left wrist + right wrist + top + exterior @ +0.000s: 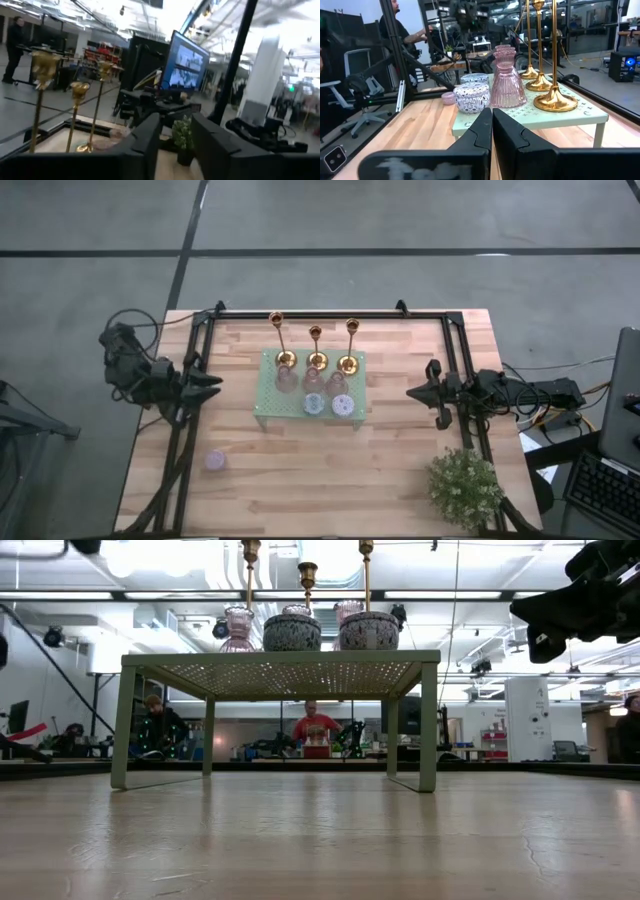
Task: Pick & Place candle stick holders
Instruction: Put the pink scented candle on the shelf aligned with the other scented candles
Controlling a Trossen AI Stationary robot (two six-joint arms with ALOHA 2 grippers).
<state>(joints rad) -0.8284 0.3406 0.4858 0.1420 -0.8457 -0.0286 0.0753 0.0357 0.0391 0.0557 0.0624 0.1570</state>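
Observation:
Three gold candle stick holders (317, 350) stand upright in a row, on their round bases, at the far side of a small green perforated stand (268, 408) in the table's middle. They also show in the right wrist view (554, 75) and the left wrist view (75, 105). My left gripper (215, 385) hovers left of the stand, pointing toward it. It is open, with nothing between its fingers (150, 145). My right gripper (413, 392) waits right of the stand, shut and empty (491, 127).
Pink ribbed glass pieces (507, 85) and patterned round jars (470, 96) crowd the stand's near half. A small lavender piece (215, 460) sits on the wood near the left front. A potted plant (465, 485) stands at the near right corner. Black rails (330, 313) frame the table.

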